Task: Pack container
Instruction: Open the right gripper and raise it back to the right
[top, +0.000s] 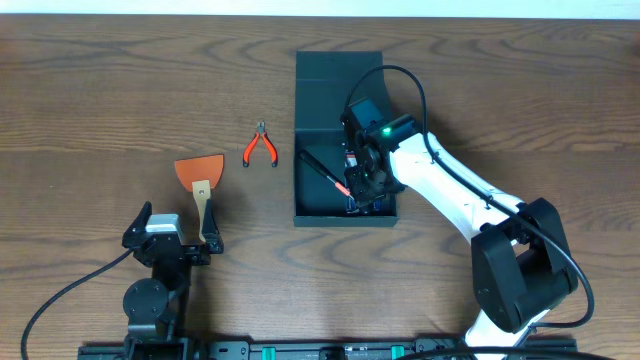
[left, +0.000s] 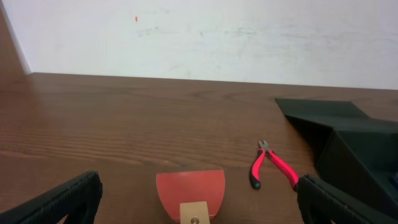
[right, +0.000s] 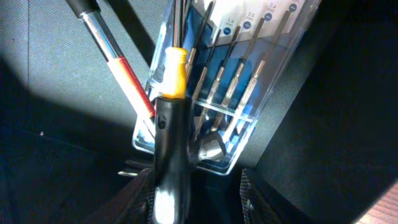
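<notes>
The dark teal-green container (top: 345, 217) lies open right of centre, its flap lid (top: 338, 68) folded back. My right gripper (top: 364, 186) reaches down inside it. In the right wrist view its jaws (right: 196, 194) are open around a black-handled tool with an orange collar (right: 171, 118); the handle lies against the left finger with a gap to the right finger. A clear blue-cased screwdriver set (right: 239, 81) and a red-shafted screwdriver (right: 124, 71) lie on the container floor (right: 50, 74). My left gripper (top: 175, 235) is open and empty, low over the table (left: 199, 190).
Red-handled pliers (top: 261, 146) lie on the table left of the container, and also show in the left wrist view (left: 271, 165). An orange-bladed scraper with a pale handle (top: 201, 175) lies just ahead of the left gripper (left: 189, 191). The tabletop is brown wood (top: 100, 100).
</notes>
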